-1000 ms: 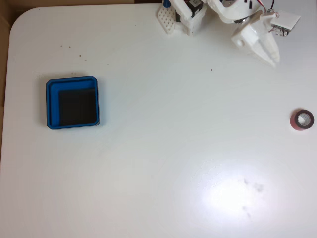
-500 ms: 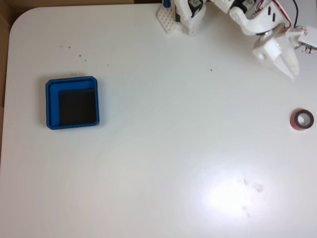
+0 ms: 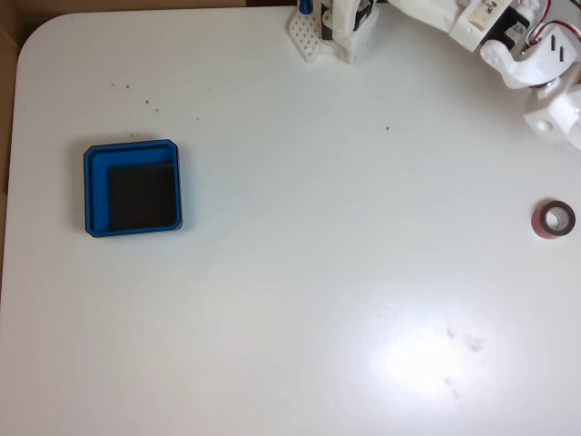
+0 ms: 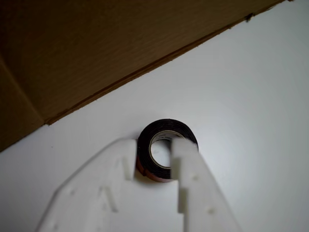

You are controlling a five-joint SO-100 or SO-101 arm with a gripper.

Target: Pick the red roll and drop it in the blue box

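No readable text, label, brand, number or sign on anything in view.

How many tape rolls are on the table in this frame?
1. The red roll lies near the table's right edge in the fixed view, far from the blue box on the left. In the wrist view it sits just beyond the closed jaws.

Red roll [image 3: 554,220] flat, well apart from blue box [image 3: 132,188].

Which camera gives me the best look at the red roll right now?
The wrist view: the red roll sits close and large just beyond the gripper fingers, hollow core visible. The fixed view shows it small, near the table's right edge.
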